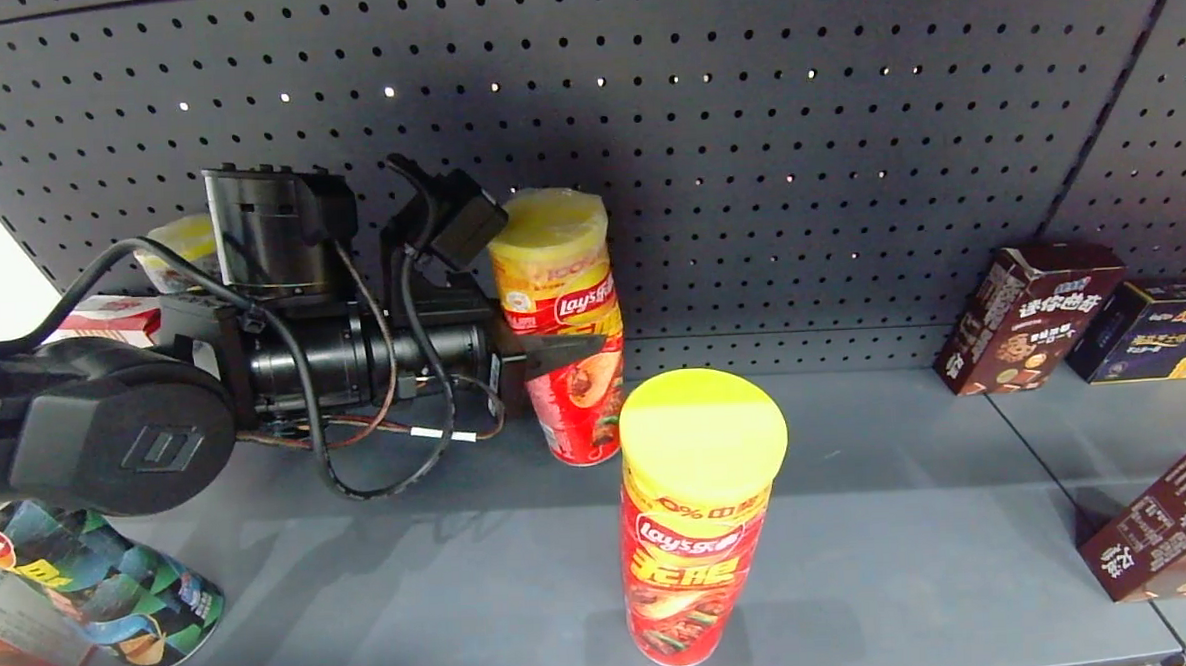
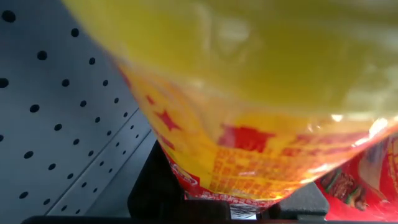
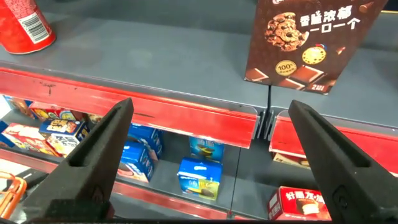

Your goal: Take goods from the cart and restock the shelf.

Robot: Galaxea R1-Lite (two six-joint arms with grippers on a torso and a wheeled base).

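On the grey shelf (image 1: 911,519) one chip can (image 1: 697,529) already stands in front; a second can (image 1: 555,265) behind it is pinched by the left gripper (image 1: 566,351). Releasing it seems the step left; the right gripper (image 3: 211,112) has its fingers spread, empty

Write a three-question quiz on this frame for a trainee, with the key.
1. True or false: the left gripper is shut on a chip can.
2. Pick one: the right gripper is A) open, B) shut on a box, C) shut on a bottle.
3. Short answer: which stands nearer the pegboard, the held chip can or the free can?
Key: 1 true; 2 A; 3 the held chip can.
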